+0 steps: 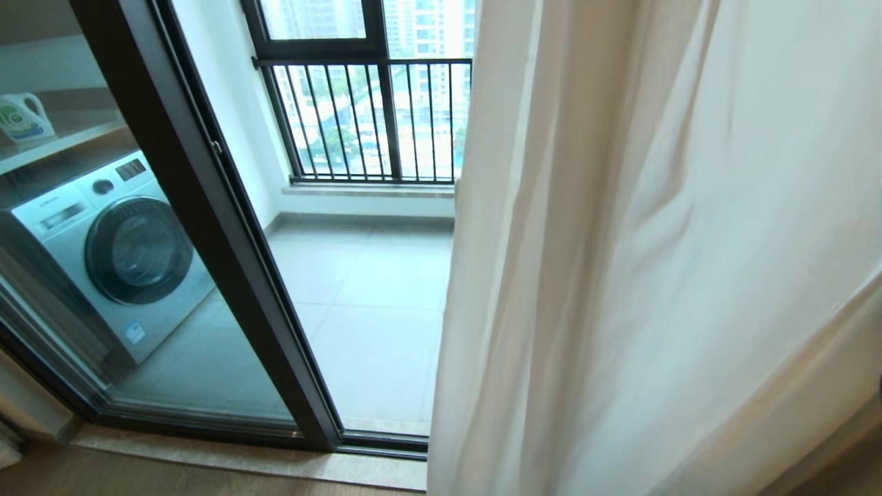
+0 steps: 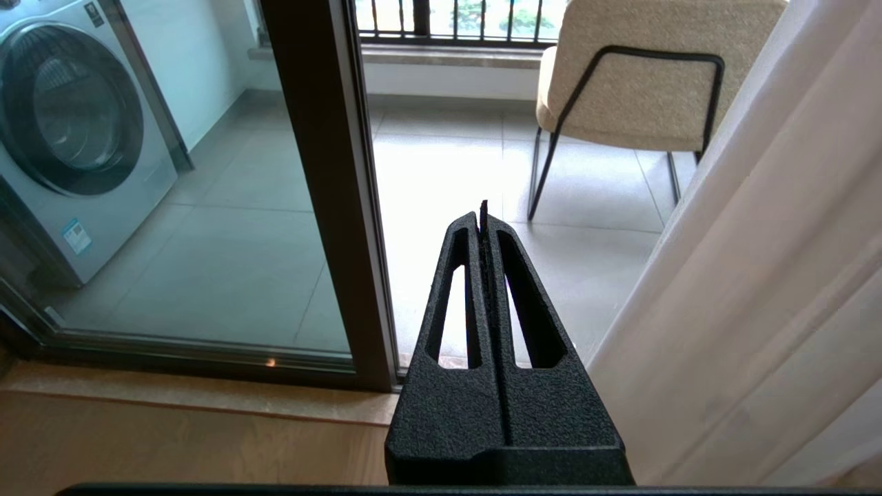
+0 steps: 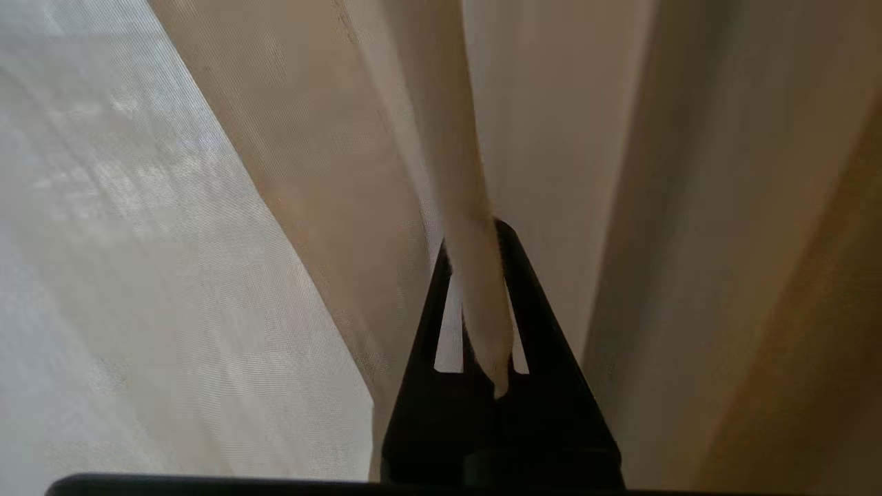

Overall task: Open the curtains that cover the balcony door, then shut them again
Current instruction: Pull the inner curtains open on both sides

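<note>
The sheer white curtains (image 1: pixel 620 275) hang bunched over the right half of the head view, their edge running down past the middle. Left of that edge the balcony door (image 1: pixel 207 207) stands uncovered, showing its black frame and glass. In the right wrist view, my right gripper (image 3: pixel 474 234) is shut on a narrow fold of the curtains (image 3: pixel 455 138), which runs between its fingers. My left gripper (image 2: pixel 484 210) is shut on nothing and hangs low in front of the door frame (image 2: pixel 324 172), apart from the curtains (image 2: pixel 758 310). Neither gripper shows in the head view.
Behind the glass stands a washing machine (image 1: pixel 117 255), with a detergent bottle (image 1: pixel 24 117) on a shelf above it. A black bar railing (image 1: pixel 372 117) closes the balcony's far side. A beige chair (image 2: pixel 634 83) stands on the balcony tiles. A stone threshold (image 1: pixel 241 461) borders the wood floor.
</note>
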Robot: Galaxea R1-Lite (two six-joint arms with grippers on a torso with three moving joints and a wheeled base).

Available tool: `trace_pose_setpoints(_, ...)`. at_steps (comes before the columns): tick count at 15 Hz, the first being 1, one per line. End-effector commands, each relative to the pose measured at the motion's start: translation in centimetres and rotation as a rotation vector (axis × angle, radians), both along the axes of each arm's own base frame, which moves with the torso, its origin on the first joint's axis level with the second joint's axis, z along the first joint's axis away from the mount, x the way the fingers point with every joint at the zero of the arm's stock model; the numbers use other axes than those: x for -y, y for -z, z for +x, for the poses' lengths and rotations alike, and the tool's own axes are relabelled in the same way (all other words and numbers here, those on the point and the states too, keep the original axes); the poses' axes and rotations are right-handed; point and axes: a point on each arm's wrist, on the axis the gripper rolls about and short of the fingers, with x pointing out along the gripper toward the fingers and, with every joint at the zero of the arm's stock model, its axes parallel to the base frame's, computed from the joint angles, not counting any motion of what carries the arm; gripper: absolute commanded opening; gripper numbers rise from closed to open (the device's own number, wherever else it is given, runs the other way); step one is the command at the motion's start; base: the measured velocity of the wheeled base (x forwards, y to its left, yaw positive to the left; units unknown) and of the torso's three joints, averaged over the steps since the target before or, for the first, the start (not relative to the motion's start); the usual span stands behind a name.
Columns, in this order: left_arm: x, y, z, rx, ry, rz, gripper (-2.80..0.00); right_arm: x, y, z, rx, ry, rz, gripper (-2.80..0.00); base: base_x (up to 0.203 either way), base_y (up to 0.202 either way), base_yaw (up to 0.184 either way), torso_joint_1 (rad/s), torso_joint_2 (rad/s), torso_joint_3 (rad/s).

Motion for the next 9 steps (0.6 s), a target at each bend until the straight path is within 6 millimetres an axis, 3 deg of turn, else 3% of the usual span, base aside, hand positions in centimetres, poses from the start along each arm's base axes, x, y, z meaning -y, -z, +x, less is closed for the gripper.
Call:
trace_pose_setpoints(1,0.0,0.0,0.0,0.001,0.001,-0.001,-2.80,1.3,-0.1,-0.6,0.013,0.075,0.003,-2.80,0.000,0.000,0.000,0.000,0.00,0.000)
trace_pose_setpoints(9,0.0,0.0,0.0,0.001,0.000,-0.001,-2.80,6.5,0.4,-2.4,0.050,0.341,0.084,-2.80,0.000,0.000,0.000,0.000,0.00,0.000)
